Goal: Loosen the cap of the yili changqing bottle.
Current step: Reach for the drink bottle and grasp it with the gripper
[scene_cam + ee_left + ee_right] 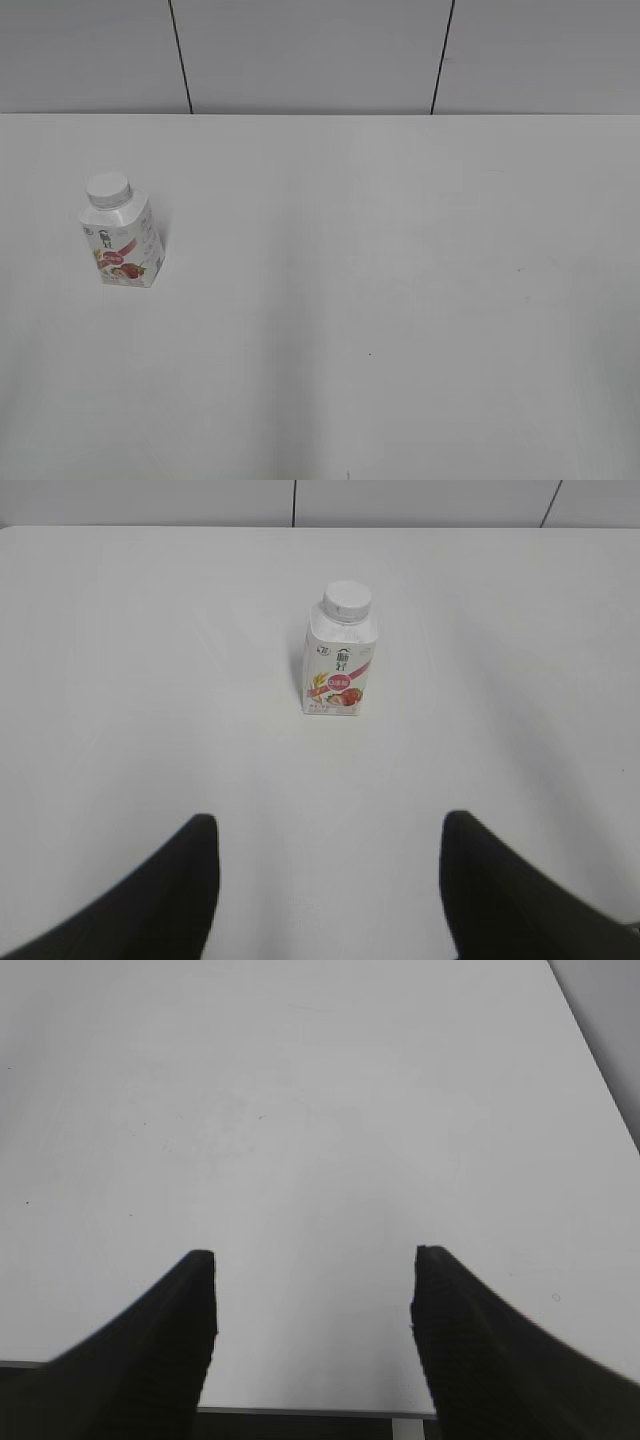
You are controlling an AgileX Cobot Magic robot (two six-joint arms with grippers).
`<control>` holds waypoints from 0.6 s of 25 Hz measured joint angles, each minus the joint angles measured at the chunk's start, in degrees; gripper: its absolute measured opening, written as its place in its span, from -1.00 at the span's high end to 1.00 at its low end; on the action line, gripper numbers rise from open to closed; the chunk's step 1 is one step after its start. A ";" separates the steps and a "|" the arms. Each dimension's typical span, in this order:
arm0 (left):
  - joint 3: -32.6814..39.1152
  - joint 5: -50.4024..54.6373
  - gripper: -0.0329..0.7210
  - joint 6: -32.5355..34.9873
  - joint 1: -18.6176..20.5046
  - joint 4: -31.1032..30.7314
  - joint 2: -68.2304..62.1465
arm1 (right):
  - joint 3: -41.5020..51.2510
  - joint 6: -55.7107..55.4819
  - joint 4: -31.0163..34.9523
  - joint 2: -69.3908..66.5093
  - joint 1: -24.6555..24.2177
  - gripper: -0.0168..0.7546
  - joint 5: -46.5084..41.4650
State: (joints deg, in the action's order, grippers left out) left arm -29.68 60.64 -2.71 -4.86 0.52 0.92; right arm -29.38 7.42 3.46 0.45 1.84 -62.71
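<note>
Item one, the yili changqing bottle (123,240): you have it standing upright on the white table (400,300), at the left side of the exterior view and roughly midway between the far edge and the near edge. It is white with sloped shoulders, with pink-red strawberry print and a dark logo on the face turned toward your left wrist camera.

Item two, the cap (108,189): white, round, seated on the bottle's neck. Nothing touches it.

Item three, your left hand (330,880): its two dark fingers (170,890) stand wide apart at the bottom of the left wrist view, with bare table between them. It holds nothing. The bottle sits well ahead of it, almost centred between the fingers.

Item four, your right hand (312,1340): also spread wide and holding nothing, its fingers (160,1340) over the near edge of the table. The bottle does not show in this view.

Item five, backdrop: a pale panelled wall (310,55) with dark vertical seams runs behind the table's far edge.

Neither arm appears in the exterior view.
</note>
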 joint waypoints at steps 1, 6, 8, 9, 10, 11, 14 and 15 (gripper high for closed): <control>0.00 0.00 -0.24 0.00 0.00 0.00 0.00 | 0.00 0.00 0.00 0.00 0.00 -0.32 0.00; 0.00 0.00 -0.24 0.00 0.00 0.00 0.00 | 0.00 0.00 0.00 0.00 0.00 -0.32 0.00; 0.00 0.00 -0.24 0.00 0.00 0.00 0.00 | 0.00 0.00 0.00 0.00 0.00 -0.32 0.00; 0.00 0.00 -0.24 0.00 0.00 0.00 0.00 | 0.00 0.00 0.00 0.00 0.00 -0.32 0.00; 0.00 0.00 -0.24 0.00 0.00 0.00 0.00 | 0.00 0.00 0.00 0.00 0.00 -0.32 0.00; 0.00 0.00 -0.24 0.00 0.00 0.00 0.00 | 0.00 0.00 0.00 0.00 0.00 -0.32 0.00; 0.00 0.00 -0.24 0.00 0.00 0.00 0.00 | 0.00 0.00 0.00 0.00 0.00 -0.32 0.00; 0.00 0.00 -0.24 0.00 0.00 0.00 0.00 | 0.00 0.00 0.00 0.00 0.00 -0.32 0.00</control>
State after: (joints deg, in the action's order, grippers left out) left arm -29.68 60.64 -2.71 -4.86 0.52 0.92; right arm -29.38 7.42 3.46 0.45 1.84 -62.71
